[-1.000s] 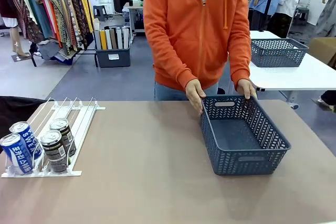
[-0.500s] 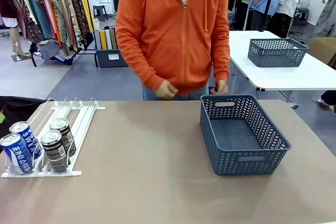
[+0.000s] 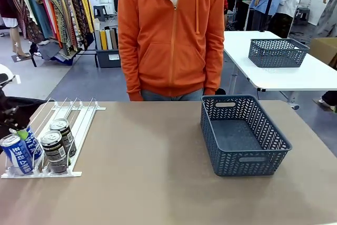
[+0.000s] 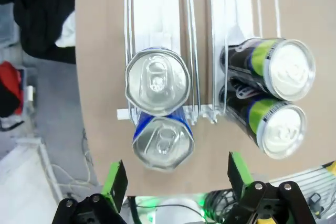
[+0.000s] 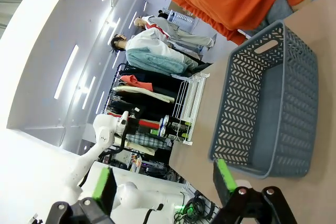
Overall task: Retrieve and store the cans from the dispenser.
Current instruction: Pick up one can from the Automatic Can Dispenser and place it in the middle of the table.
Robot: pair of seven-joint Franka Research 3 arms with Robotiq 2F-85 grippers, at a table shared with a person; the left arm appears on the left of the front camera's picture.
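The white dispenser (image 3: pixel 84 110) lies at the table's left end with cans at its near end: two blue cans (image 3: pixel 16 154) in the left lane and two dark cans (image 3: pixel 55 152) in the right lane. My left gripper (image 3: pixel 16 129) comes in at the left edge, just above the rear blue can. From the left wrist, I look straight down on the silver tops of the blue cans (image 4: pixel 157 81) and the dark cans (image 4: pixel 283 70) on the dispenser (image 4: pixel 157 9). My left gripper (image 4: pixel 176 178) is open above the blue cans, holding nothing. My right gripper (image 5: pixel 163 179) is open and empty, near the basket.
A dark grey lattice basket (image 3: pixel 243 168) stands right of the table's middle, also seen as the basket (image 5: pixel 247 103) from the right wrist. A person in an orange hoodie (image 3: pixel 168 35) stands at the far edge, hands off the table. Bare tabletop (image 3: pixel 142 162) lies between dispenser and basket.
The person let go of the basket, drew both hands back and straightened up. My left gripper came into the front view at the left edge, over the blue cans.
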